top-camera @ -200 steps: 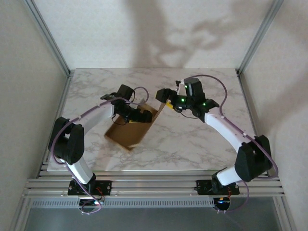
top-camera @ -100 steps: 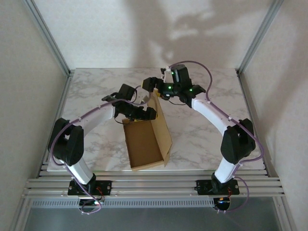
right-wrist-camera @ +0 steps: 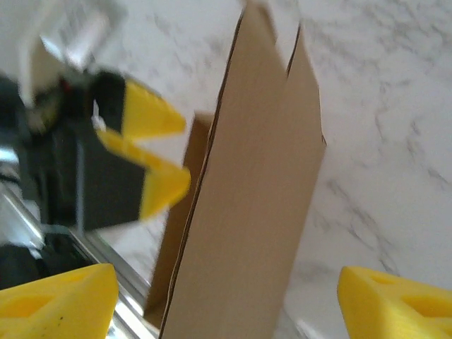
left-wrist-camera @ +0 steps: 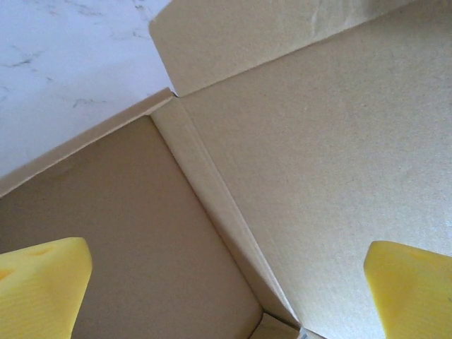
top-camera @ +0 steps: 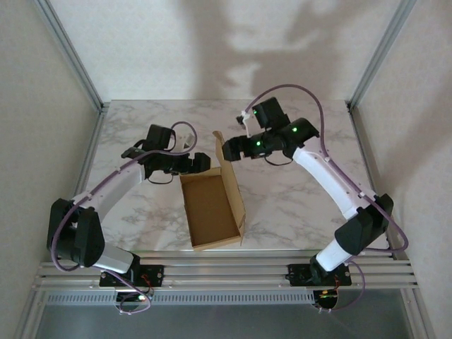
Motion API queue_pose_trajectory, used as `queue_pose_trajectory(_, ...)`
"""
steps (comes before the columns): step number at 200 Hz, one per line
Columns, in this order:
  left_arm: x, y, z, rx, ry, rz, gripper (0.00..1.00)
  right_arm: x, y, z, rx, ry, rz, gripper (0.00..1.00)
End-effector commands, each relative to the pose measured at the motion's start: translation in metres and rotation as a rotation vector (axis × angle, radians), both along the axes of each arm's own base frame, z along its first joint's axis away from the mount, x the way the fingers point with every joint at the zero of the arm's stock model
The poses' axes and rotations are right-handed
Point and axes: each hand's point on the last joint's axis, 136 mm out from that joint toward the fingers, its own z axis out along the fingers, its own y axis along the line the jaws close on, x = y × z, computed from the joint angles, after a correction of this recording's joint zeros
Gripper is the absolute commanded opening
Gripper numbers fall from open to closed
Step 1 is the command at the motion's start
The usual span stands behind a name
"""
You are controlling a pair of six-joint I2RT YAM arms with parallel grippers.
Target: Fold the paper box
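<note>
Top external view showed the paper box (top-camera: 210, 212), tilted off the table (top-camera: 304, 205) a second earlier, lying flat by the near edge, right wall upright ahead of my right gripper's (top-camera: 227, 150) spread fingers, left gripper (top-camera: 201, 162) also spread, so closing remained.

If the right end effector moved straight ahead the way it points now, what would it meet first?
Most likely the raised panel of the paper box, standing nearly edge-on ahead of the open right end effector. The left end effector sits beyond it, to one side; depth is hard to judge.
</note>
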Motion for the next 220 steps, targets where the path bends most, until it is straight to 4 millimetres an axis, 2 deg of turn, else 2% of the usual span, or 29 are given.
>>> queue_pose_trajectory(1, 0.003, 0.015, 0.006, 0.023, -0.045, 0.05, 0.99, -0.022, -0.017, -0.014, -0.195, -0.01, 0.049, 0.78)
queue_pose_trajectory(11, 0.005, 0.018, 0.012, 0.019, -0.076, 0.06, 0.99, -0.023, -0.019, -0.018, -0.236, -0.013, 0.058, 0.76)
queue_pose_trajectory(16, 0.006, 0.02, 0.016, 0.016, -0.097, 0.066, 0.99, -0.029, -0.012, -0.021, -0.255, -0.018, 0.091, 0.74)
queue_pose_trajectory(37, 0.01, 0.026, 0.028, 0.007, -0.163, 0.092, 1.0, -0.03, -0.008, -0.029, -0.329, -0.045, 0.137, 0.61)
queue_pose_trajectory(45, 0.01, 0.027, 0.03, 0.002, -0.178, 0.099, 1.0, -0.027, -0.006, -0.031, -0.346, -0.063, 0.152, 0.5)
queue_pose_trajectory(56, 0.01, 0.028, 0.03, -0.003, -0.186, 0.102, 1.0, -0.022, -0.003, -0.031, -0.35, -0.093, 0.176, 0.42)
queue_pose_trajectory(72, 0.008, 0.03, 0.024, 0.0, -0.183, 0.103, 1.0, -0.021, 0.005, -0.03, -0.332, -0.136, 0.254, 0.36)
queue_pose_trajectory(88, 0.007, 0.032, 0.019, 0.009, -0.185, 0.1, 1.0, -0.01, 0.007, -0.03, -0.367, -0.195, 0.287, 0.26)
queue_pose_trajectory(108, 0.006, 0.033, 0.024, 0.004, -0.233, 0.091, 1.0, 0.006, 0.007, -0.026, -0.424, -0.25, 0.31, 0.15)
queue_pose_trajectory(143, 0.008, 0.037, 0.053, -0.041, -0.375, 0.11, 1.0, 0.04, 0.01, -0.021, -0.489, -0.336, 0.337, 0.16)
queue_pose_trajectory(171, 0.007, 0.035, 0.065, -0.067, -0.444, 0.092, 1.0, 0.064, 0.017, -0.017, -0.552, -0.391, 0.361, 0.17)
queue_pose_trajectory(189, 0.01, 0.04, 0.069, -0.046, -0.507, 0.109, 0.99, 0.072, 0.025, -0.016, -0.556, -0.403, 0.374, 0.38)
queue_pose_trajectory(203, 0.015, 0.049, 0.075, -0.015, -0.564, 0.151, 1.0, 0.077, 0.028, -0.012, -0.548, -0.419, 0.36, 0.47)
queue_pose_trajectory(220, 0.022, 0.058, 0.077, 0.017, -0.611, 0.196, 1.0, 0.078, 0.027, 0.003, -0.516, -0.449, 0.326, 0.55)
